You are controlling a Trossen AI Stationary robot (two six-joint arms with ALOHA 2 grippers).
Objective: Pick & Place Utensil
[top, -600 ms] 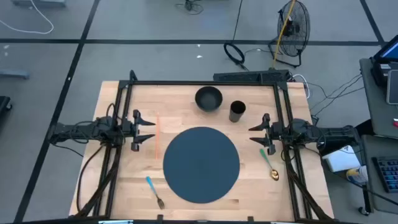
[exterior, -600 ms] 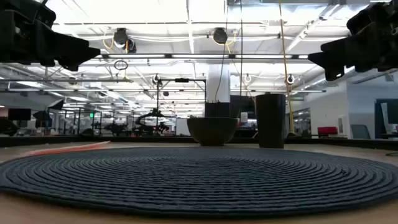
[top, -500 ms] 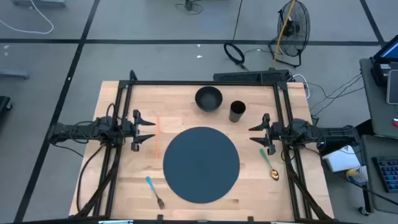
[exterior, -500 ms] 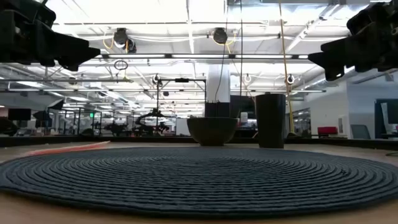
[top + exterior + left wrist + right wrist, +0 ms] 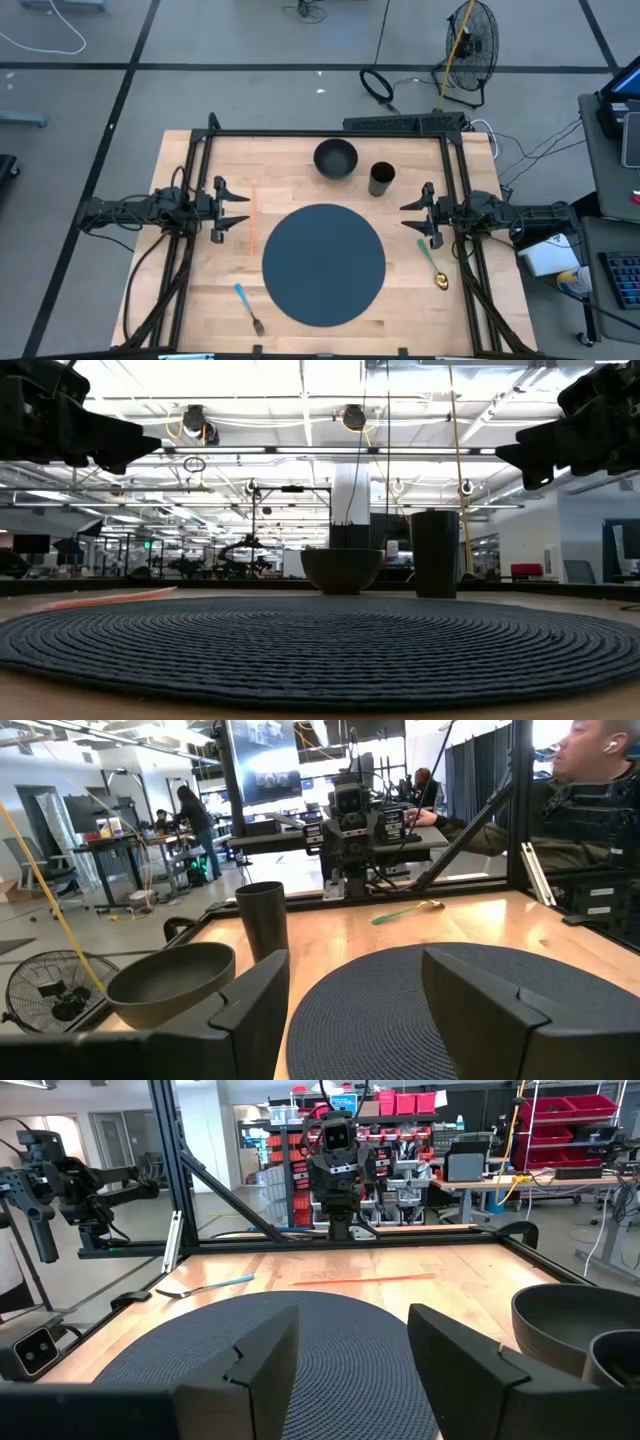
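Wooden table (image 5: 290,175): spoon (image 5: 433,265) just beside right gripper (image 5: 414,215), part open, empty; left gripper (image 5: 234,211) likewise.

I am looking at two arms built of dark, near-black segments. The left gripper (image 5: 232,211) is showing two slim black fingers, and the right gripper (image 5: 412,214) is showing a matching pair. Black cables are trailing from each arm's base. Up close, I am seeing the left fingers (image 5: 250,1010) as broad, matte black wedges with angular facets, and the right fingers (image 5: 262,1352) are looking the same.
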